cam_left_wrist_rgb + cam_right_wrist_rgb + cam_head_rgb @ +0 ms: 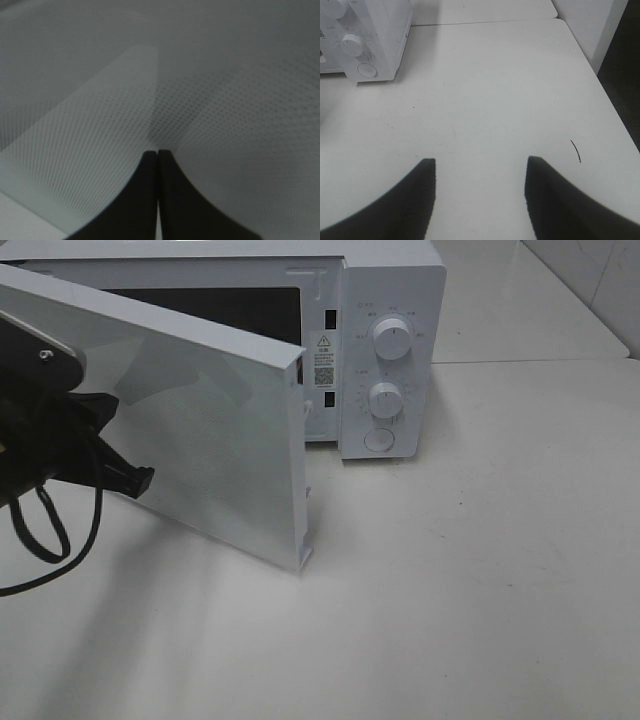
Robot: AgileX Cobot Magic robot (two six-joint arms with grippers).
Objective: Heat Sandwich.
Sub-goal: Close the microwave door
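The white microwave (385,340) stands at the back of the table with its door (200,440) swung partly open toward the front left. My left gripper (140,480) is shut and its tip rests against the door's outer mesh window (200,115), where the two black fingers (172,200) press together with nothing between them. My right gripper (480,172) is out of the exterior view; it hovers open over bare table to the right of the microwave (367,35). The sandwich is hidden from every view.
The white table (470,590) stretches to the front and right of the microwave. Its right edge (602,85) drops to a dark floor. A black cable (40,530) loops below my left arm. A short dark mark (576,151) lies on the tabletop.
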